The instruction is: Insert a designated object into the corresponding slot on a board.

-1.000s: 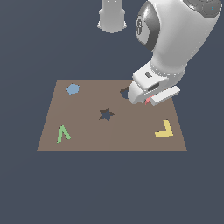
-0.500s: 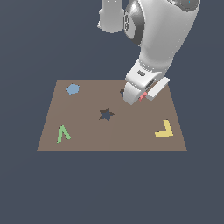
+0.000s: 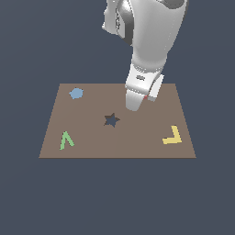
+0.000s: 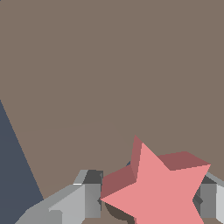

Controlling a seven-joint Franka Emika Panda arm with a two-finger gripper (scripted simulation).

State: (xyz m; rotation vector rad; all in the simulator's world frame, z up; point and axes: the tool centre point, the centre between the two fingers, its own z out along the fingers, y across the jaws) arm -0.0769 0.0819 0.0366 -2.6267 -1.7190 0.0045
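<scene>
I see the arm's shell (image 3: 151, 41) as glossy white plastic with soft highlights, while the board (image 3: 92, 137) beneath it looks a flat, matt brown with no grain or sheen. In the wrist view the red star (image 4: 162, 192) reads as smooth, matt salmon plastic, and the fingers (image 4: 83, 197) just beside it are a dull grey, metal-like finish. On the board, the blue disc (image 3: 76, 93) and yellow L-piece (image 3: 172, 136) look equally flat and unshiny.

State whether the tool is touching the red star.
Touching: the wrist view shows the tool with its fingers pressed against the red star.
</scene>
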